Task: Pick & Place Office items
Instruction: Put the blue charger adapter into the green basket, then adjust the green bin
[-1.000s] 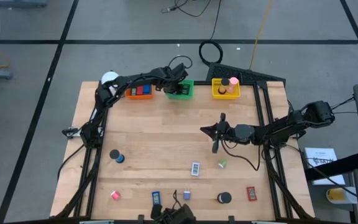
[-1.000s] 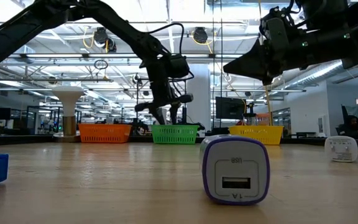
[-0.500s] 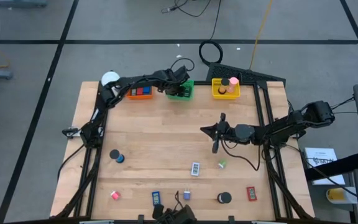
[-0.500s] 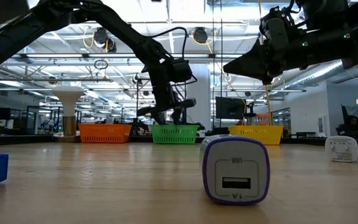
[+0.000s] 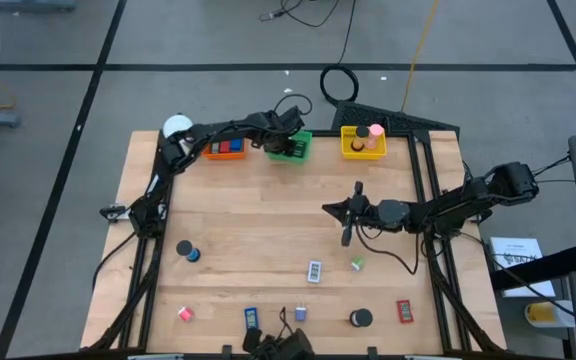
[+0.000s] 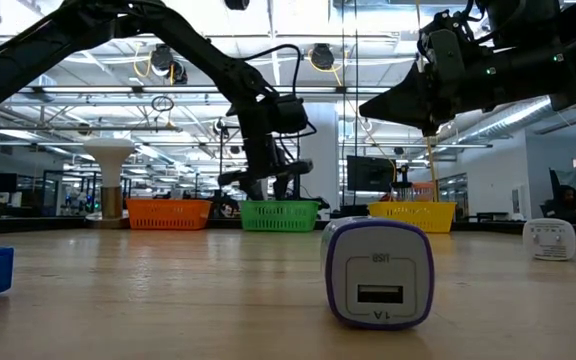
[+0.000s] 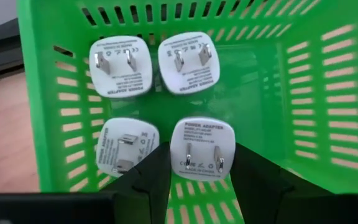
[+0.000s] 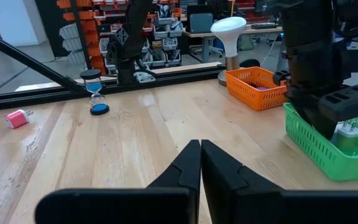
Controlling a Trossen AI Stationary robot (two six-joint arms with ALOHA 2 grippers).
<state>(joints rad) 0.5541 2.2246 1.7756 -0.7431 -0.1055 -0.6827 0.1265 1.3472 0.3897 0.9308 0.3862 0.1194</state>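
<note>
Four adapters: white power adapters (image 7: 202, 148) are seen lying prongs-up in the green tray (image 7: 316, 93), two by two.
Left tool: the left tool (image 7: 197, 177) is held over the green tray (image 5: 290, 145) at the far edge of the surface (image 5: 258, 215); its fingers (image 7: 151, 180) are parted on either side of the nearest adapter, and whether they press on it cannot be told.
Right tool: the right tool (image 5: 349, 214) is held above the middle of the surface, its fingers (image 8: 199, 165) pressed together with nothing between them.
Orange tray: an orange tray (image 5: 224, 148) with blue and red pieces is placed just beside the green one.
Yellow tray: a yellow tray (image 5: 362, 142) holds a pink roll (image 5: 376, 131) and a dark one.
Loose items: a purple-and-white charger (image 6: 379, 273), a red flat piece (image 5: 404, 311), a black roll (image 5: 360, 318), a pink piece (image 5: 185, 313) and a blue-based hourglass (image 8: 94, 93) are scattered over the near half of the surface.
Lamp: a white lamp (image 5: 176, 126) is seen at the far left corner.
</note>
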